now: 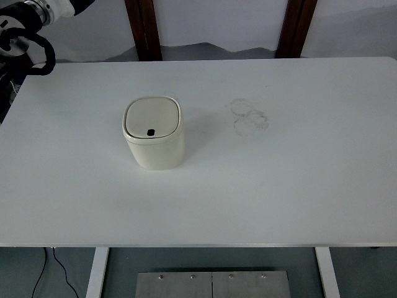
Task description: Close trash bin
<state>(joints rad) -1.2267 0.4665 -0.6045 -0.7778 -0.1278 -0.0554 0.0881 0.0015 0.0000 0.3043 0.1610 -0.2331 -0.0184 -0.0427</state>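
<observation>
No brand, label or writing can be read on anything here. At the far left corner of the desk (pixel 298 186) a part of the left arm (pixel 28 25) shows: a white cuff and a loop of black cable, off the desk's surface. Its hand is cut off by the picture's edge, so whether the fingers are spread or pressed together I cannot tell. The right arm does not show.

Left of the desk's middle, well apart from every edge, stands the trash bin (pixel 154 136). It is a small cream-coloured bin with a rounded-square outline and smooth plain sides, standing upright. Its lid (pixel 152 118) lies flat and flush within the rim, so the bin is closed. A small dark mark sits on the lid near its near edge. The bin throws a faint shadow to its right.

Further right, nearer the desk's far edge than its near edge, faint ring-shaped marks (pixel 249 117) overlap on the white surface. Beyond the far edge stand two dark brown posts (pixel 144 30) against a pale wall.
</observation>
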